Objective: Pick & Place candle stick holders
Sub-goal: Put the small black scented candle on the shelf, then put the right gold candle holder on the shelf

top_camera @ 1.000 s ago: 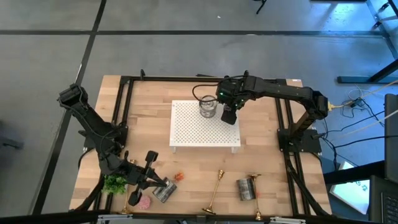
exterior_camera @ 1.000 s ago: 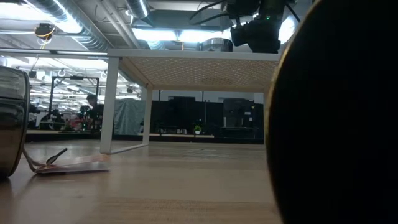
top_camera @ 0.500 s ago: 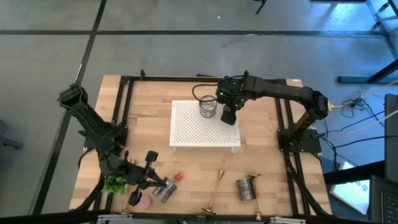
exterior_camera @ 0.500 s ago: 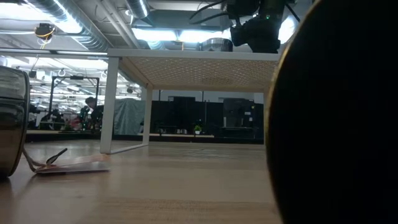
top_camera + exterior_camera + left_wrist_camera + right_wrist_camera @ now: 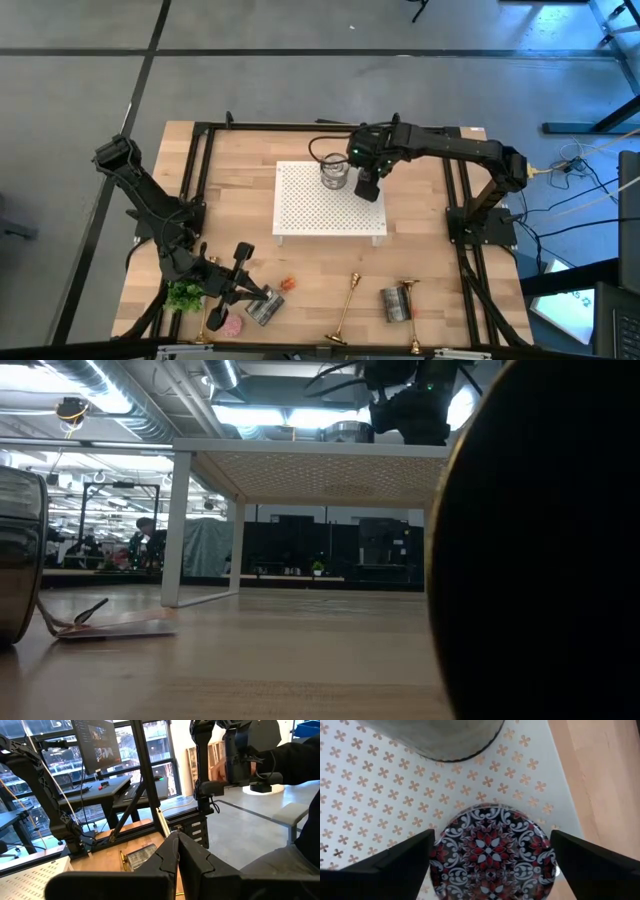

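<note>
Three gold candle stick holders lie on the wood near the table's front edge: one (image 5: 346, 304) in the middle, one (image 5: 411, 300) beside a silver tin (image 5: 396, 304) and one at the near left. My right gripper (image 5: 366, 184) points down over the white perforated shelf (image 5: 330, 212). It is open, with one finger on each side of a round lid with a black, red and white pattern (image 5: 492, 851), which lies flat on the shelf. My left gripper (image 5: 243, 281) hangs shut and level at the near left, holding nothing.
A silver tin (image 5: 333, 172) stands on the shelf just left of my right gripper. At the near left lie another tin (image 5: 265, 306), a green sprig (image 5: 185, 295), a pink candle (image 5: 233, 325) and a small orange piece (image 5: 288, 284). Black frame rails (image 5: 200, 180) run along the table's sides.
</note>
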